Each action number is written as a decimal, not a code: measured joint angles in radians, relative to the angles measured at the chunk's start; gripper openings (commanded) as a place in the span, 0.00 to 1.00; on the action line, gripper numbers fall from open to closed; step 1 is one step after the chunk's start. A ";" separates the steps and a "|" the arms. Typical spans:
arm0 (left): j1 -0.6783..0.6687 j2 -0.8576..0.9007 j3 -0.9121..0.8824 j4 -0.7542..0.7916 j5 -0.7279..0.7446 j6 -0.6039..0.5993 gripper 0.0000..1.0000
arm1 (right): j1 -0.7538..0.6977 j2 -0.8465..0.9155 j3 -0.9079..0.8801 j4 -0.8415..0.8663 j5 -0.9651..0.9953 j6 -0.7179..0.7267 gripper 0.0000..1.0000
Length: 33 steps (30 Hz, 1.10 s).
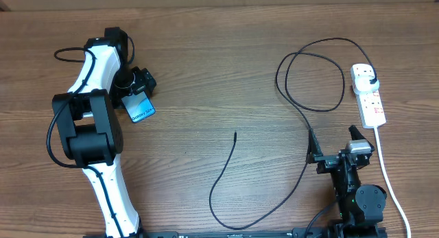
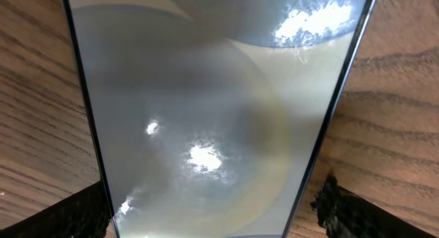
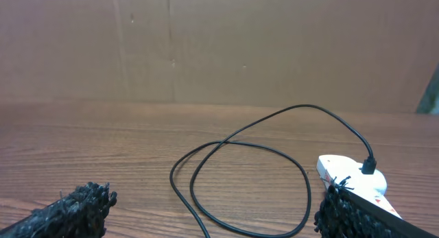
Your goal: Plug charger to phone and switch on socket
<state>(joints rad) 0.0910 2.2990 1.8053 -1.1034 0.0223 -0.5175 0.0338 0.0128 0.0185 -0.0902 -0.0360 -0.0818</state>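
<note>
The phone (image 1: 142, 110) lies at the left of the table and fills the left wrist view (image 2: 206, 114), its glass reflecting light. My left gripper (image 1: 137, 87) is open, one finger on each long edge of the phone (image 2: 212, 210); a sliver of wood shows at the right finger. The charger's black cable (image 1: 302, 114) loops across the table to its free connector tip (image 1: 236, 134). Its black plug (image 1: 371, 82) sits in the white socket strip (image 1: 370, 104). My right gripper (image 1: 334, 143) is open and empty, raised at the front right (image 3: 216, 210), facing the cable loop (image 3: 240, 145) and the strip (image 3: 346, 171).
The strip's white cord (image 1: 387, 176) runs toward the front edge past my right arm. A brown wall (image 3: 219, 46) stands behind the table. The wooden table (image 1: 206, 66) carries nothing else.
</note>
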 measured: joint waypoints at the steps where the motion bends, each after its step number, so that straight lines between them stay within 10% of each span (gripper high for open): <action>1: 0.000 0.000 0.000 0.000 0.000 0.000 0.96 | 0.000 0.000 0.000 0.000 0.000 -0.001 1.00; 33: 0.000 0.001 0.000 0.000 -0.003 0.000 0.83 | 0.000 0.000 0.000 0.000 0.000 -0.001 1.00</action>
<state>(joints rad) 0.0910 2.2997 1.8053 -1.1038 0.0193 -0.5179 0.0334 0.0128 0.0185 -0.0902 -0.0360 -0.0826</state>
